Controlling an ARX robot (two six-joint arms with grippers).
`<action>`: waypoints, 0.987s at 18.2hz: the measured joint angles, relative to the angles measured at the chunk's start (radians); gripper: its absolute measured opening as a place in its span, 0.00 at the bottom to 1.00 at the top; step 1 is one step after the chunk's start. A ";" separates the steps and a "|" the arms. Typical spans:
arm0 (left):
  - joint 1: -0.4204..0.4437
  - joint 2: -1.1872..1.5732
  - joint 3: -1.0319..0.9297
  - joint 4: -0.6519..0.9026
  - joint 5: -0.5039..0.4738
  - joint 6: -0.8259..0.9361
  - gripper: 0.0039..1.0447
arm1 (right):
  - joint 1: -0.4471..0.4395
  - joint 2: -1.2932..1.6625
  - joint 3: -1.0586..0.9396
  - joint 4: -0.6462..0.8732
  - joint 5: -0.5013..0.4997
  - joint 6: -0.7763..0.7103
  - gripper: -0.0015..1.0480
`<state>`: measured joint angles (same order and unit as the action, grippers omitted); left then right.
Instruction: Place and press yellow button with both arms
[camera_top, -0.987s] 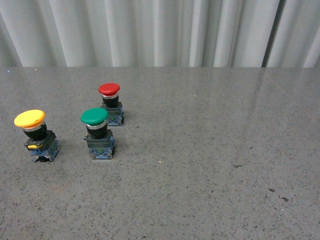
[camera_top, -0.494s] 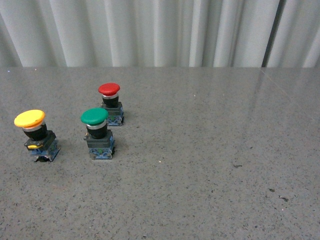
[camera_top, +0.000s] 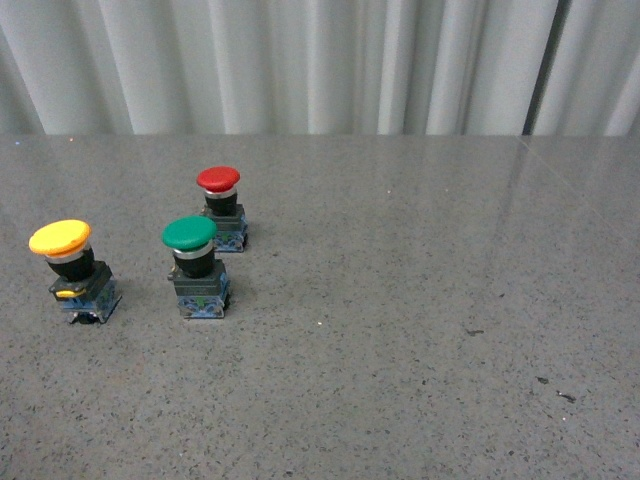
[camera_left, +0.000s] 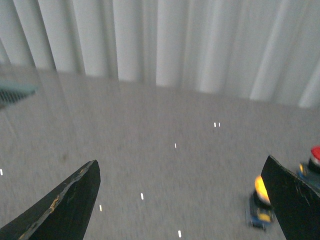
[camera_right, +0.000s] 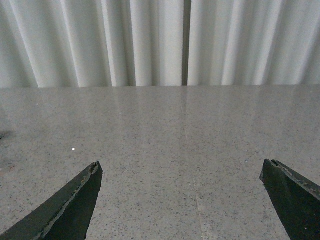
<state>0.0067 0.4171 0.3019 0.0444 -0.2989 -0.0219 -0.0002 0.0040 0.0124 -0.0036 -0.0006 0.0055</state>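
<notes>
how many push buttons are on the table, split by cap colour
yellow button: 1
green button: 1
red button: 1
total: 3

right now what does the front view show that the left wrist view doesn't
Only the front view: the green button, and no arm at all. Only the left wrist view: the left gripper, jaws wide open with nothing between them. Both: the yellow button, blurred in the wrist view; the red button, cut off at that picture's edge; the grey table; and the white curtain.
</notes>
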 joint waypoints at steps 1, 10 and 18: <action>0.032 0.101 0.050 0.083 0.057 0.043 0.94 | 0.000 0.000 0.000 0.000 0.000 0.000 0.94; -0.086 0.934 0.497 0.175 0.283 0.153 0.94 | 0.000 0.000 0.000 0.000 0.000 0.000 0.94; -0.130 1.080 0.471 0.174 0.250 0.089 0.94 | 0.000 0.000 0.000 0.000 0.000 0.000 0.94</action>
<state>-0.1238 1.4975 0.7727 0.2188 -0.0490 0.0666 -0.0002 0.0040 0.0124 -0.0040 -0.0002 0.0055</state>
